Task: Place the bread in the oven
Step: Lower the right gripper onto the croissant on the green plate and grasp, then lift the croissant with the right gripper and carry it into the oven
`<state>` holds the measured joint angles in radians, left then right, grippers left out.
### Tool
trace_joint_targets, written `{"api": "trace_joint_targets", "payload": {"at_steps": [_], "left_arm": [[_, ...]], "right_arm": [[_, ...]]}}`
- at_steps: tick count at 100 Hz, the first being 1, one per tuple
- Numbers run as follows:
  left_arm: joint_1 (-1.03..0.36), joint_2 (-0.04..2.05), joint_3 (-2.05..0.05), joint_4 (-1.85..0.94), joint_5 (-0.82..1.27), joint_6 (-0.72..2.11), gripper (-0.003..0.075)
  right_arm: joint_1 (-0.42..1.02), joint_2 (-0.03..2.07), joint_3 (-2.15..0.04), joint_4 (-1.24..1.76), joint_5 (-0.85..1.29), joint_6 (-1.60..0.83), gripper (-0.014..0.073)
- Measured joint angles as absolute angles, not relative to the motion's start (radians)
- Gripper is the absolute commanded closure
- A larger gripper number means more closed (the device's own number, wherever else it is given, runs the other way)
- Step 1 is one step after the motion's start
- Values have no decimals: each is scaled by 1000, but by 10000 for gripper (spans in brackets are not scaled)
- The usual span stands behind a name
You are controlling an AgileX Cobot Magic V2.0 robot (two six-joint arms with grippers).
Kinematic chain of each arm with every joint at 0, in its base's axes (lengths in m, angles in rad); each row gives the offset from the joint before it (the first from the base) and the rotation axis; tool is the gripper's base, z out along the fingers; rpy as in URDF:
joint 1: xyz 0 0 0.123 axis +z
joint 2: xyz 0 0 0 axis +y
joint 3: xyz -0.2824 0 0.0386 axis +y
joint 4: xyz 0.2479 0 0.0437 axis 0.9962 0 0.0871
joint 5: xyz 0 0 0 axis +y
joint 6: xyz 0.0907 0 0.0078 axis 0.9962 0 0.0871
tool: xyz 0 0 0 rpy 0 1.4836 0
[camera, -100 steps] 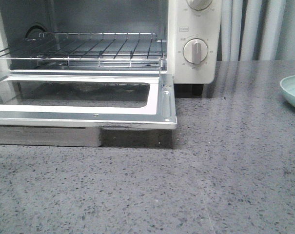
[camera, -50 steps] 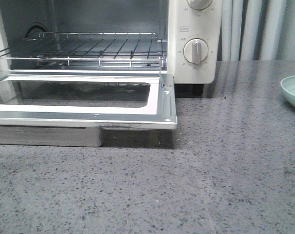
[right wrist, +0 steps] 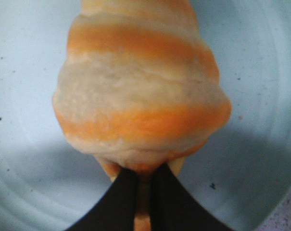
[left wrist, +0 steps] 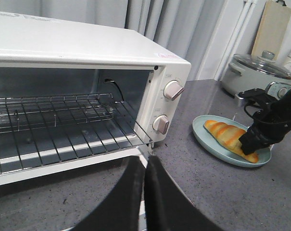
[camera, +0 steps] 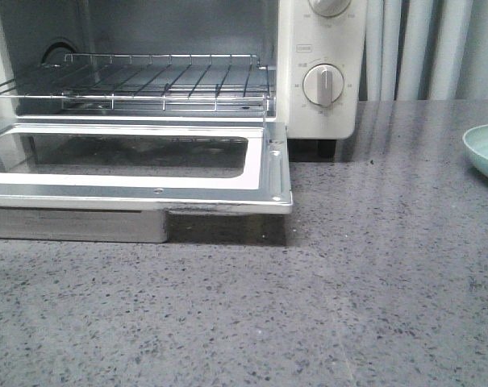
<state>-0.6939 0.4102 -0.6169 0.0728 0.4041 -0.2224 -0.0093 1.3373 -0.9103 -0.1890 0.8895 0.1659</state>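
The cream-white oven stands at the back left with its glass door folded down flat and its wire rack bare. It also shows in the left wrist view. The golden-orange striped bread lies in a pale green dish to the right of the oven. My right gripper is shut on the bread's tapered end, still down in the dish. My left gripper is shut and empty, above the open door's right corner. Neither gripper shows in the front view.
Only the dish's rim shows at the front view's right edge. A metal tray sits under the open door. A rice cooker and a wooden board stand behind the dish. Curtains hang at the back.
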Motion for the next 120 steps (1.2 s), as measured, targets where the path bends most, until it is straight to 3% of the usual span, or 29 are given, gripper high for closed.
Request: {"api": "trace_joint_targets", "payload": {"at_steps": [44, 65, 96, 120], "left_arm": [[-694, 402, -617, 79, 398, -221, 741], [-694, 402, -617, 84, 355, -221, 741], [-694, 402, -617, 88, 348, -221, 741], [-694, 402, -617, 88, 348, -221, 741]], "right_arm": [[134, 1013, -1049, -118, 1211, 108, 662], [259, 925, -1066, 37, 1250, 65, 662], [524, 987, -1082, 89, 1259, 61, 659], [729, 1183, -1193, 52, 1235, 61, 651]]}}
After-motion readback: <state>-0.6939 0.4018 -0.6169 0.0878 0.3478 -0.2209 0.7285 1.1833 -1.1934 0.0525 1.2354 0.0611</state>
